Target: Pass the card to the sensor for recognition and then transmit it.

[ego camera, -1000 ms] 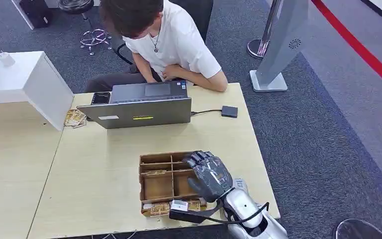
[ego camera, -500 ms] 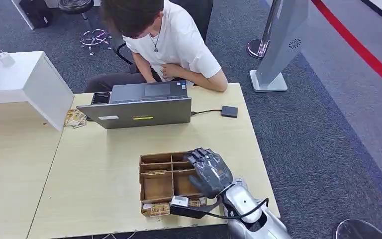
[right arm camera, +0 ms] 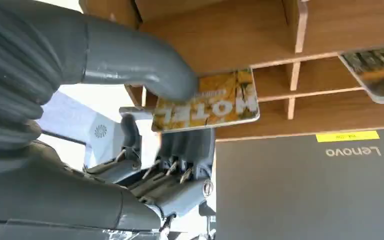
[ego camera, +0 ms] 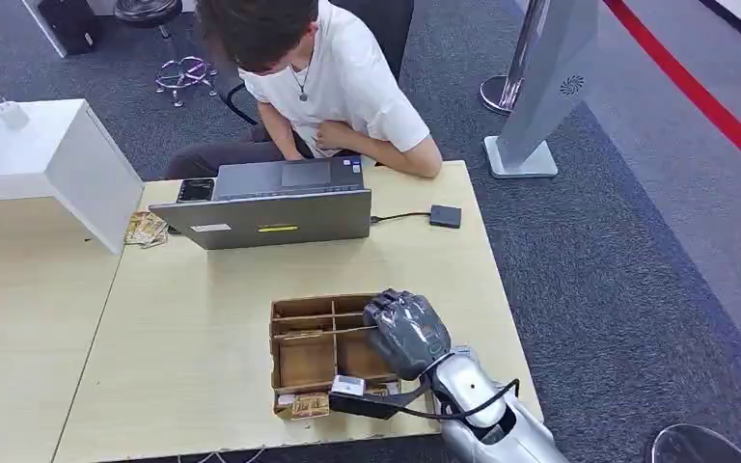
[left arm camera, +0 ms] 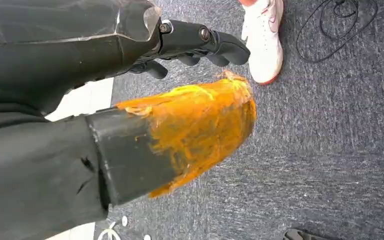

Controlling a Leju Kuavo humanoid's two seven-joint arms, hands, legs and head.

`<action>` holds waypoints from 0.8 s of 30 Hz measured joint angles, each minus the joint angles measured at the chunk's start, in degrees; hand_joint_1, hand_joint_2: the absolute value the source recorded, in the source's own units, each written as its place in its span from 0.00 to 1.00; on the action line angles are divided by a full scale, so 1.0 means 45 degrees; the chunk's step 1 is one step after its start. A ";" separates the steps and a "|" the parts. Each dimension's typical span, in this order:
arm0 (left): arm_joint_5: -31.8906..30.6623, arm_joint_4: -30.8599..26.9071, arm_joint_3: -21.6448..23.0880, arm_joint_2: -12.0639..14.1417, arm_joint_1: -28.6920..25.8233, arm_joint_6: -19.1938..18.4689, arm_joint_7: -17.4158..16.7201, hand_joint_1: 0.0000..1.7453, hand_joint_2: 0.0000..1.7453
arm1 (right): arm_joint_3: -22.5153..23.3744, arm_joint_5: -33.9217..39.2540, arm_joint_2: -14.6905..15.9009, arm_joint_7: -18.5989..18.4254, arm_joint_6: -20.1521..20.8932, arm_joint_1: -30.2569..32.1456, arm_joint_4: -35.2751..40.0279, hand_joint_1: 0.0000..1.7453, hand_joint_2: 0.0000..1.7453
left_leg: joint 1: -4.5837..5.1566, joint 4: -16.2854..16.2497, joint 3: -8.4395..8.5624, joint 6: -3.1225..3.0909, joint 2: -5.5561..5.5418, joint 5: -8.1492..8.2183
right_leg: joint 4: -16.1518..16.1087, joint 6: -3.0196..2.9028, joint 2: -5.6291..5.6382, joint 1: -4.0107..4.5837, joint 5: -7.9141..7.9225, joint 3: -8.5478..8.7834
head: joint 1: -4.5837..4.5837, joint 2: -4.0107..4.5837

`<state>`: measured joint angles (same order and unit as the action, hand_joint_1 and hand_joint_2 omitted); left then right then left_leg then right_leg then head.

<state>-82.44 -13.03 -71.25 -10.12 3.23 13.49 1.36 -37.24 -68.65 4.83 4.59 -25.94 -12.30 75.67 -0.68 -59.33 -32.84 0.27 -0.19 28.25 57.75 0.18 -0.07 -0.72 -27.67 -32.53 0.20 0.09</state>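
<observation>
We see our right hand [right arm camera: 145,130] pinching a yellow hotel card [right arm camera: 206,102], its near edge hidden by the thumb, in the compartmented wooden tray [ego camera: 301,333] on the pale wood table [ego camera: 222,280]; left hand [left arm camera: 130,75] hangs empty, fingers apart, above grey carpet [left arm camera: 330,125].

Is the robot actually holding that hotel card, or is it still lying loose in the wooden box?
Holding it. In the right wrist view the card is pinched between the right hand thumb and fingers, still standing in its slot of the wooden box.

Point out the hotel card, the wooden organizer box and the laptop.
hotel card [right arm camera: 210,102]: right wrist view, middle of its printed face.
wooden organizer box [ego camera: 276,359]: head view, its left outer wall.
laptop [ego camera: 270,218]: head view, back of its lid.
</observation>
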 joint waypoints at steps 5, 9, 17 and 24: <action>0.0000 0.0000 0.0000 0.0000 0.0003 -0.0010 0.0000 0.00 0.00 | 0.0000 -0.0005 0.0000 -0.0039 0.0005 0.0011 -0.0010 0.94 1.00 | 0.0000 -0.0001 0.0000 0.0000 0.0001 0.0000 | 0.0000 0.0000 0.0000 0.0000 0.0000 0.0000 | 0.0005 0.0000; 0.0000 0.0000 0.0000 -0.0005 0.0003 -0.0005 0.0000 0.00 0.00 | 0.0000 -0.0015 0.0000 -0.0049 -0.0005 0.0013 -0.0005 0.97 1.00 | 0.0000 -0.0001 0.0000 0.0000 0.0001 0.0000 | 0.0000 0.0000 0.0000 0.0000 0.0000 -0.0001 | 0.0005 0.0000; 0.0044 0.0000 0.0000 -0.0005 0.0001 0.0020 0.0000 0.00 0.00 | 0.0019 -0.0141 0.0005 -0.0053 -0.0136 0.0231 0.0316 0.98 1.00 | 0.0000 -0.0001 0.0001 0.0000 0.0001 0.0000 | 0.0000 0.0000 0.0000 0.0000 0.0000 -0.0001 | 0.0005 0.0000; 0.0223 0.0000 0.0000 -0.0005 -0.0002 0.0073 -0.0034 0.00 0.00 | 0.0097 -0.0418 0.0068 -0.0073 -0.0393 0.0634 0.1378 0.98 1.00 | 0.0000 -0.0001 0.0000 0.0000 0.0001 0.0001 | 0.0000 0.0000 0.0000 0.0000 -0.0001 -0.0002 | 0.0005 0.0000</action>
<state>-81.44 -13.03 -71.25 -10.14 3.22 13.81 1.20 -36.81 -70.53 5.14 4.26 -27.71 -9.45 81.87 -0.67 -59.34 -32.84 0.27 -0.18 28.25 57.74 0.18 -0.07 -0.73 -27.67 -32.54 0.22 0.09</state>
